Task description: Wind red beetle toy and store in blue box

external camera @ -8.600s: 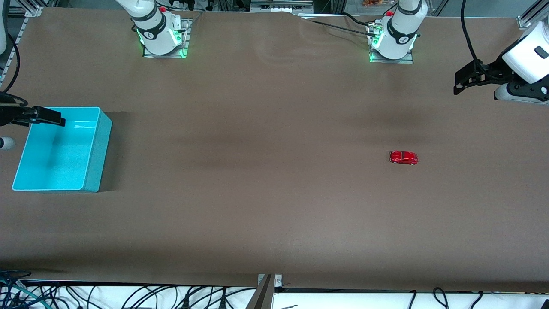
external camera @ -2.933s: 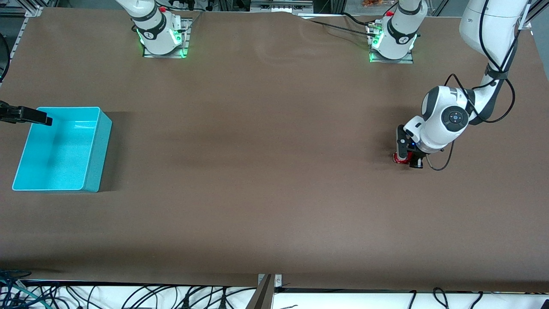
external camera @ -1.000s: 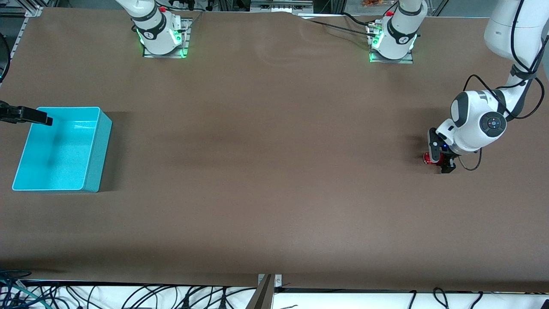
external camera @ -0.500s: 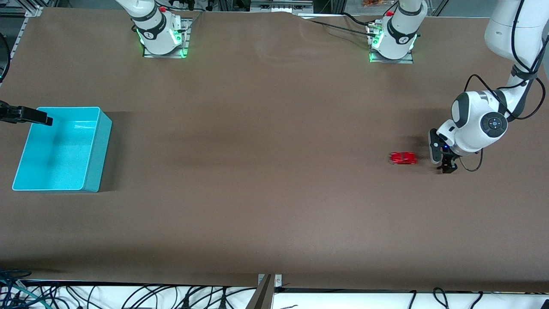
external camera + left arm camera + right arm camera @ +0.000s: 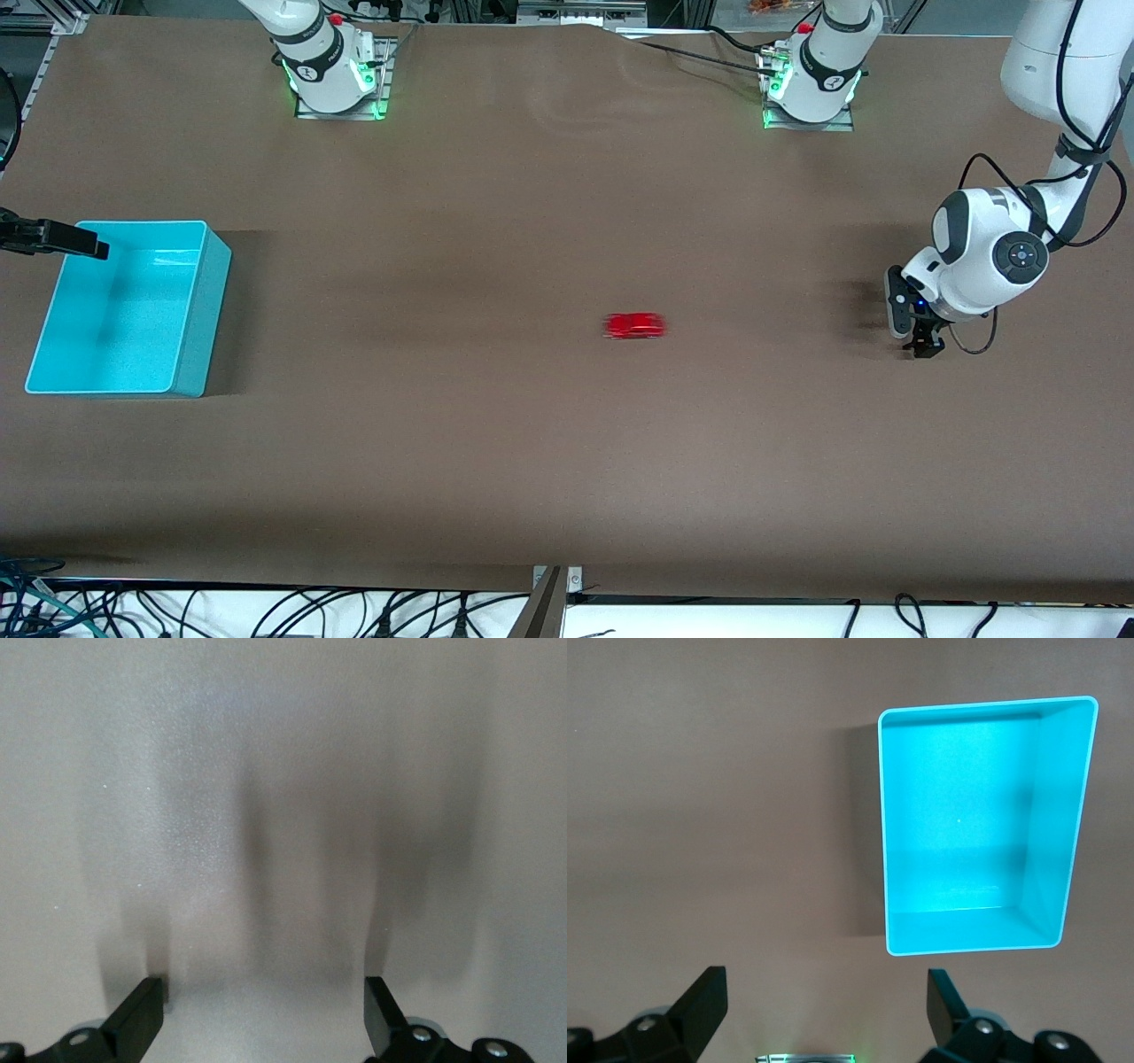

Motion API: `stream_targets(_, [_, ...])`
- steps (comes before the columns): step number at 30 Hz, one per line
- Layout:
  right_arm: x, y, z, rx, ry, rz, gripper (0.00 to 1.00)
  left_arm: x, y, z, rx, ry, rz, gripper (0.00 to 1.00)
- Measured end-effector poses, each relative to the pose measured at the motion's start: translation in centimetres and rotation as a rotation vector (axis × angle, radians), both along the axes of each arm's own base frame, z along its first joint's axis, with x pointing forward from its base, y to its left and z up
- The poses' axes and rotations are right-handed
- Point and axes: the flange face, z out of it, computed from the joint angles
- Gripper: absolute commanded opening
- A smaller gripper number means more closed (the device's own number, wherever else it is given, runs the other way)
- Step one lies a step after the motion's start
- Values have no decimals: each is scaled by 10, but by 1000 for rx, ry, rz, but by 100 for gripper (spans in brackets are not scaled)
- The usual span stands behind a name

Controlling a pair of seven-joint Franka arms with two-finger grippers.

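Mid-table, the red beetle toy (image 5: 634,326) looks blurred; both grippers' jaws stand apart.

The table (image 5: 496,461) is covered by a matt brown sheet, finely grained where seen close in the left wrist view. The blue box (image 5: 974,824) looks to be smooth plastic, with a faint sheen on its inner walls. The red beetle toy (image 5: 634,326) is seen only as a red smear (its finish cannot be judged). The arm casings (image 5: 983,252) are glossy white plastic; the left gripper's fingers (image 5: 140,1019) are matt black.
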Motion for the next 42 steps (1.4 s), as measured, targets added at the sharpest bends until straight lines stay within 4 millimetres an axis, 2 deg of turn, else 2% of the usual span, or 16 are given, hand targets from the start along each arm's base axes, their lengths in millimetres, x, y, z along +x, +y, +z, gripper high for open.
stream_targets(21, [12,11,4,-8,-75,23,100,3,1,3,2,-10,0,100])
stream_targets(30, [23,16,-17,1,-65,86,100,9,0,12,5,-34,-4,100])
stream_targets(36, [37,41,-37,4,-66,157,100,19,-2,37,13,-83,-11,100])
stream_targets(42, [47,67,-54,-1,-63,201,100,29,-14,84,27,-145,-8,100])
